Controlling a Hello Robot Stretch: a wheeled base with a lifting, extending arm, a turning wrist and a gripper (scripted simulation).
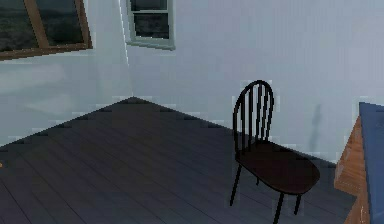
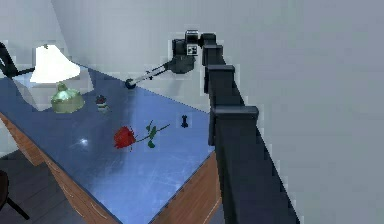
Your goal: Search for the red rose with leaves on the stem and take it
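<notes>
- First, forward view, left: wood-framed window in the left wall; white-framed window in the pale back wall, just past the corner.
- Dark plank floor below both.
- Right of middle: dark spindle-back chair, upright on the floor, clear of the wall.
- Right edge: corner of the counter, blue top, brown side; near the chair, not touching it.
- Arm side view, left: lamp, white shade, green base, upright at the left end of the counter.
- Just right of the lamp: small dark object on the blue top; too small to identify.
- Mid-counter: rose lying flat, red bloom at left, green leafy stem running right.
- Gripper: fingers slant down-left to the counter's far edge, beyond the rose and apart from it. Only bare top and wall lie behind the tip, so it holds nothing. Cannot tell whether the tip touches the top.
- Right of the stem: small dark upright piece, apart from the rose.
- Arm: dark bar rising from the bottom edge to the gripper.
</notes>
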